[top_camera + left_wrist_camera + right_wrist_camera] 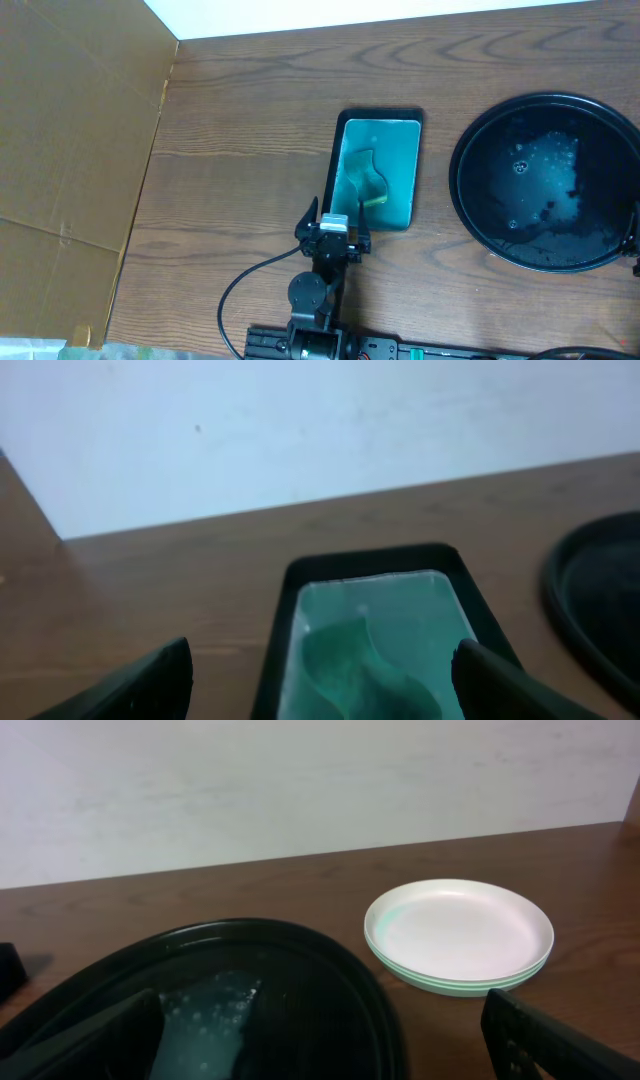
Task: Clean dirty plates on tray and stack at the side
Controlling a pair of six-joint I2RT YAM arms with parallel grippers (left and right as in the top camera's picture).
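Note:
The round black tray (470, 215) lies at the right of the table, wet, with droplets and foam on it and no plate on it. It also shows in the right wrist view (330, 960) and at the right edge of the left wrist view (590, 610). Three white plates (458, 933) sit stacked on the table just past the tray's right side; the top face looks plain white. They are outside the overhead view. My right gripper (320, 1055) is open and empty over the tray's near part. My left gripper (335, 235) (320, 690) is open and empty at the near end of the small rectangular tray.
A small rectangular black tray (334, 160) (290, 585) with a teal inside holds a crumpled teal cloth (365, 180) (350, 665), left of the round tray. A brown cardboard panel (70, 150) stands along the table's left side. A white wall runs behind the table.

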